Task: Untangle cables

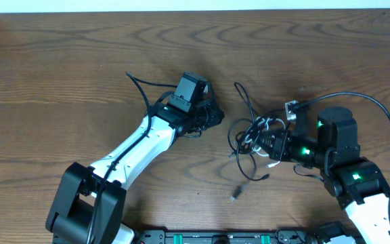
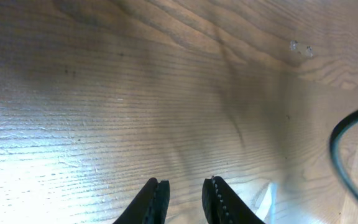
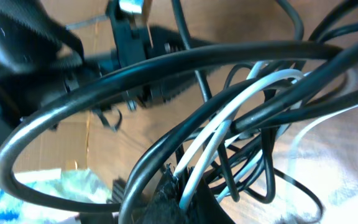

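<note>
The right gripper (image 1: 266, 141) is buried in the knot, its dark, rough-faced jaws closed on the cables (image 1: 249, 132). In the right wrist view a smooth white cord (image 3: 229, 118) and several glossy black cords (image 3: 166, 62) run down between the jaws at the bottom edge. The cables are thin, round, flexible, plastic-sheathed cords, bunched into a loose nest of overlapping loops. The nest hangs above the table right of centre, just in front of the right gripper and between the two arms. The white cord threads through the middle of the black loops, showing only as short pale arcs. The bundle's long axis runs from the far side of the table towards the near side. One black strand rises away from the robot in a narrow hairpin, and another trails towards the near edge, ending in a small grey plug (image 1: 234, 198) that hangs in the air, apart from the knot. The left gripper (image 2: 185, 194) sits a little to the left of the tangle, clear of it. Its two black, ridged fingers (image 2: 156, 198) stand parted by a narrow gap with nothing between them, above the brown wood-grain table (image 1: 59, 61), whose matte surface shows long wavy streaks.
</note>
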### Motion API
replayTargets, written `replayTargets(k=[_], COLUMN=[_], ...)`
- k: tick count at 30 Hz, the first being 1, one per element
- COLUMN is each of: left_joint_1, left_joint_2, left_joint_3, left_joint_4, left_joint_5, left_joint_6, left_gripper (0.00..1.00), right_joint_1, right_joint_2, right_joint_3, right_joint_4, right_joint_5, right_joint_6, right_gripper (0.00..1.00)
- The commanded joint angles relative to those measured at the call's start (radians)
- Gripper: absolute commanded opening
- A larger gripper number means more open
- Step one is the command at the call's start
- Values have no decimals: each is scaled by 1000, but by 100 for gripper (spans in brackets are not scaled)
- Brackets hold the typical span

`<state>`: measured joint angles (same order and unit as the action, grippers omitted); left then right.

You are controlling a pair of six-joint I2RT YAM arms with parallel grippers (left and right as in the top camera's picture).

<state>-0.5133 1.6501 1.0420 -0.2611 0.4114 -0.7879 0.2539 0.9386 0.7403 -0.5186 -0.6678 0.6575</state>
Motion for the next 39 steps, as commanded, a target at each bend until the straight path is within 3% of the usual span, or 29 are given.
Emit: replayTargets(k=[1,5,13,18,24,26,29,39], left_joint_1=[2,2,1,1,1,1,1,1], left_joint_2=[6,6,6,6,6,6,6,6], left_joint_3=[2,2,2,2,2,2,2,2], left_joint_4=[0,-30,-103,-117,-119,-118,-121,-134], left_joint_5=[-29,-75,-47,-16,-6,28,60,89], left_joint_6=[5,4,5,5,4,4,16,31], left_gripper=[25,32,42,45,47,55,62,64], right_joint_1=[20,49,55,55,55,56,55,58], right_joint_2=[68,240,520,530,524,524,524,526], right_joint_3=[26,45,271,325,343,343,343,342], right_joint_4=[58,45,-194,-253,-323,-325,-313,-272], right_joint_5=[133,329,303,263,104,119,143,230], right_joint_6=[86,85,-30,-31,-46,-47,-53,-53], right_gripper=[1,2,1,2,11,16,1,1])
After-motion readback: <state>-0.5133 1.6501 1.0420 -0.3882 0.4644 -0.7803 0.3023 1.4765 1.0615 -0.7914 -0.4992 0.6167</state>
